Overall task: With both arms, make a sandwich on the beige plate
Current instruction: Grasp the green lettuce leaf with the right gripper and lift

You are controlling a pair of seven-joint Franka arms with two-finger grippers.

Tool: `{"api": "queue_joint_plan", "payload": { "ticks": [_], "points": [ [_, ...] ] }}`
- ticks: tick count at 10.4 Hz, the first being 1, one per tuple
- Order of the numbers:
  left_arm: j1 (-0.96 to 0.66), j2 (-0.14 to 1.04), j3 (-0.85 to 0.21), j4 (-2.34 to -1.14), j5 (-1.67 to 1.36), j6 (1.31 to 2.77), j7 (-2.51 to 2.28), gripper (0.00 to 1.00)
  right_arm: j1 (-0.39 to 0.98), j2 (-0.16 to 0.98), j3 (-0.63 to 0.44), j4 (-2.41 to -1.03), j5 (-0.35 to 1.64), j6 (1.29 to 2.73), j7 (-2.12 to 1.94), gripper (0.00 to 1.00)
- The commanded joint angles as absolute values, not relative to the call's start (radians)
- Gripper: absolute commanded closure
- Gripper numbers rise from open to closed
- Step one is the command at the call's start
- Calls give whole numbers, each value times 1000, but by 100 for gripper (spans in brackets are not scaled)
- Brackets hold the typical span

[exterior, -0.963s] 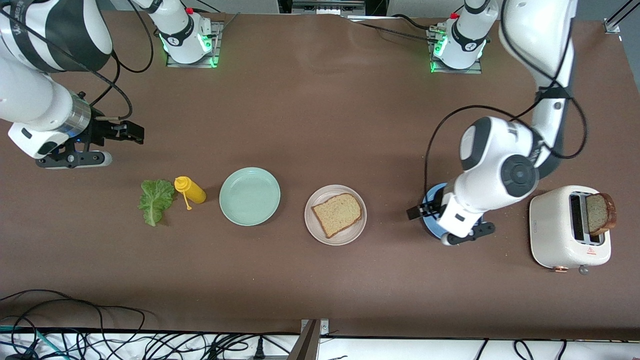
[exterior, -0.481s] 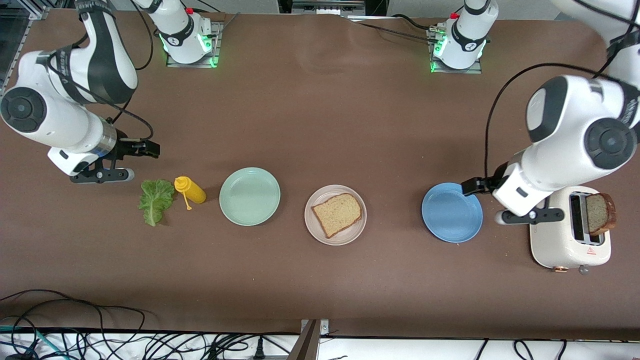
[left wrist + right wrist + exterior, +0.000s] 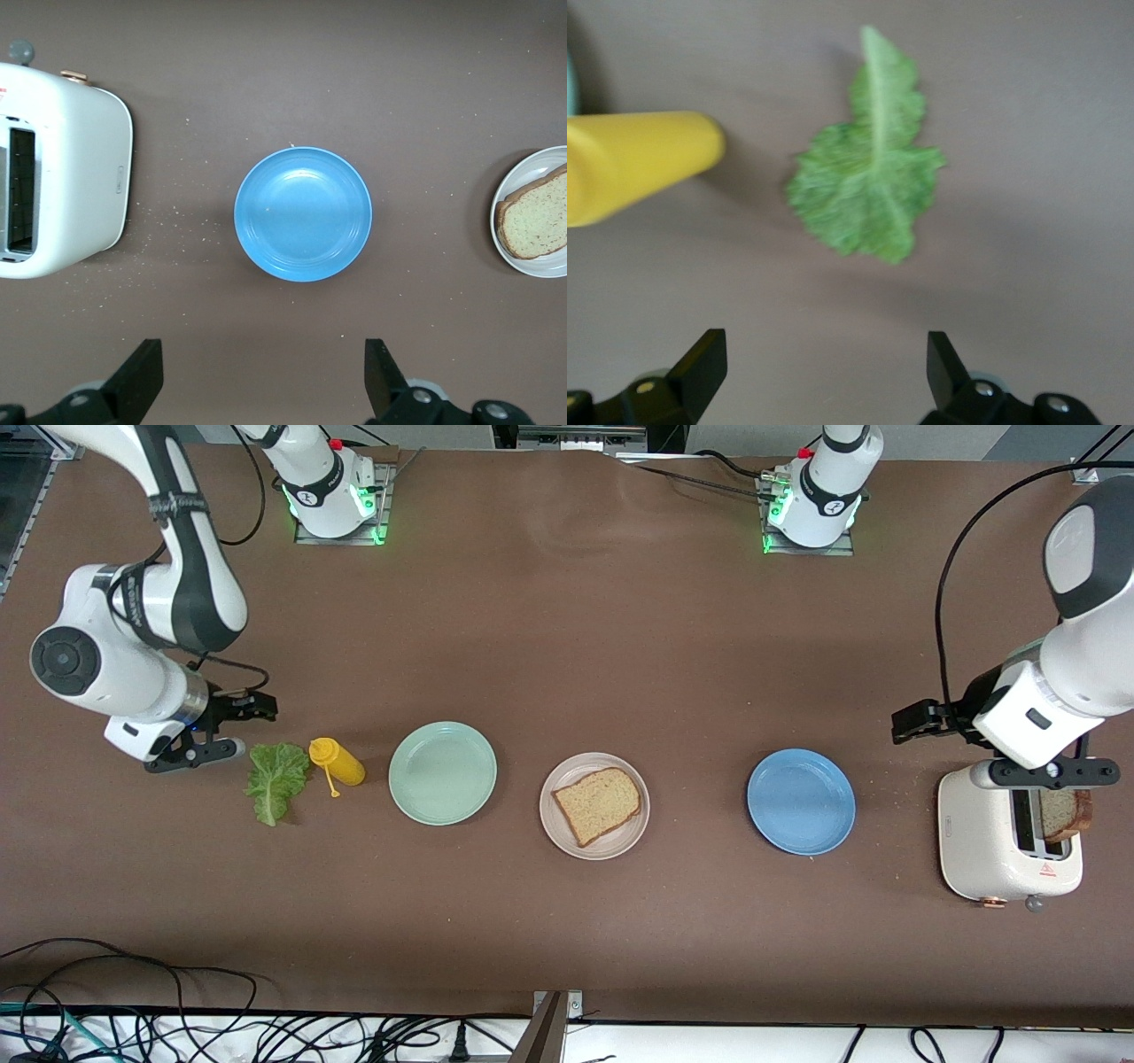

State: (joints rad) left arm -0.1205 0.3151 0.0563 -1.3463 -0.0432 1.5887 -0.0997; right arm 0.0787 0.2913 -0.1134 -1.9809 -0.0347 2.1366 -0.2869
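The brown worktop (image 3: 567, 646) is spanned by two white arms. At the left arm's end a white toaster (image 3: 997, 837) is seen, with one bread slice (image 3: 1063, 813) standing in its slot. The left end effector (image 3: 261, 376) is held over the worktop beside the toaster, its fingers released and empty.

Three plates are set in a row: a blue plate (image 3: 801, 802), the beige plate (image 3: 567, 828) in the middle, and a mint plate (image 3: 442, 772). A second bread slice (image 3: 598, 804) is laid flat on the beige plate.

A yellow bottle (image 3: 337, 762) is laid beside the mint plate, and a lettuce leaf (image 3: 275, 779) just beside the bottle. The right end effector (image 3: 824, 372) is held near the lettuce, released and empty.
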Motion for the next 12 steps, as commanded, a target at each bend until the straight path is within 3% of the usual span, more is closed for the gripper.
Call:
{"api": "queue_joint_plan", "payload": {
  "ticks": [1, 4, 8, 9, 10, 11, 12],
  "points": [
    [-112, 319, 51, -1341, -14, 1566, -74, 0, 51, 379, -114, -1967, 42, 2251, -341, 0],
    [-110, 319, 49, -1341, -15, 1551, -71, 0, 58, 449, -113, -1964, 263, 2351, -325, 0],
    [-110, 319, 49, -1344, -17, 1551, -68, 0, 63, 606, -114, -1962, 236, 2671, -353, 4],
    [-110, 321, 49, -1345, -17, 1551, -67, 0, 64, 615, -110, -1960, 236, 2687, -353, 54],
    [-110, 322, 51, -1344, -17, 1551, -67, 0, 74, 614, -110, -1960, 236, 2688, -356, 87],
    [-110, 322, 49, -1345, -17, 1551, -67, 0, 74, 609, -110, -1962, 236, 2688, -371, 100],
    [-110, 322, 49, -1345, -17, 1549, -63, 0, 72, 603, -113, -1960, 238, 2688, -409, 100]
  ]
}}
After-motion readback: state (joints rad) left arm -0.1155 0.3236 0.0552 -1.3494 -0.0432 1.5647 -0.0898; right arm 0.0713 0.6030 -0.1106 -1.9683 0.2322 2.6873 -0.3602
